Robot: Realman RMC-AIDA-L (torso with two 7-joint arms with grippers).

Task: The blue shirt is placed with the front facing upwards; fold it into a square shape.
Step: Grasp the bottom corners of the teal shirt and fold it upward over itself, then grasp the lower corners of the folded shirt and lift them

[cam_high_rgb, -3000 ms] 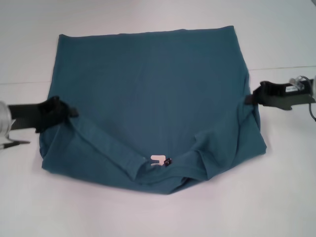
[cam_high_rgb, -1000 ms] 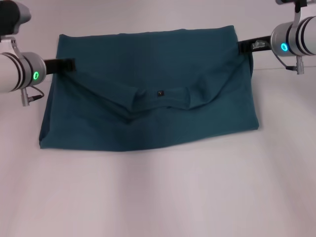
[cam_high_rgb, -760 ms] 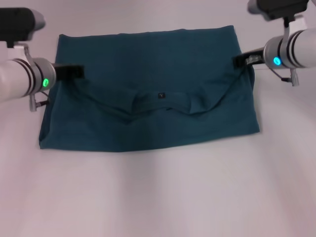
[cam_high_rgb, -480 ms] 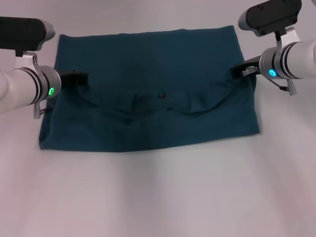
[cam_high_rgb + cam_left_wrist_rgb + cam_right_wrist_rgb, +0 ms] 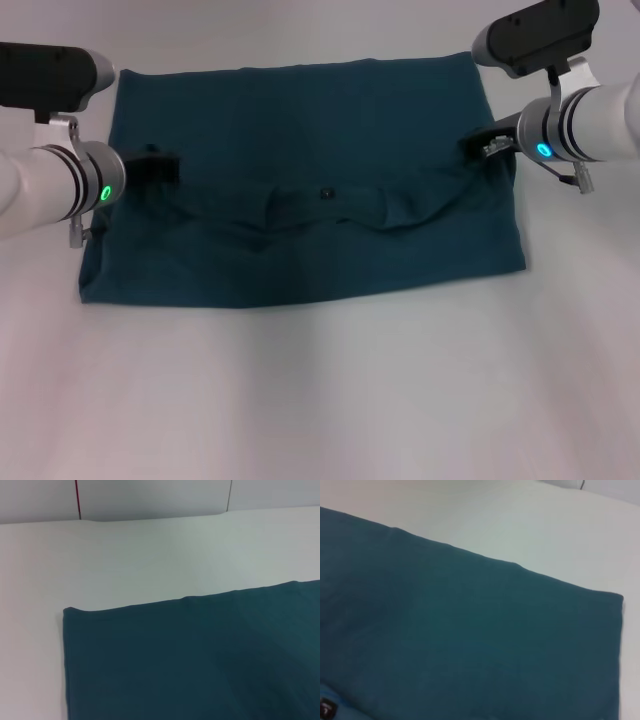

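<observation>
Already the blue shirt [image 5: 300, 190] lay as a wide rectangle toward the far edge of the white counter [image 5: 320, 400], its long axis running from the robot's left to its right. A collar-side flap was doubled over its middle, with the small dark label [image 5: 325, 191] showing at the centre of the sagging fold line. The left gripper [image 5: 160, 166] sat at the shirt's left side and the right gripper [image 5: 480, 148] at its right side, each at one end of that draped edge and at about the same distance from the counter's far edge. Whether either pair of jaws was clamped on cloth or parted I could not tell; the dark tips merged with the fabric, and neither wrist view showed them. Judging from the layout, each arm was equally near its own end, so any next fold along the long axis would probably need both arms together.
</observation>
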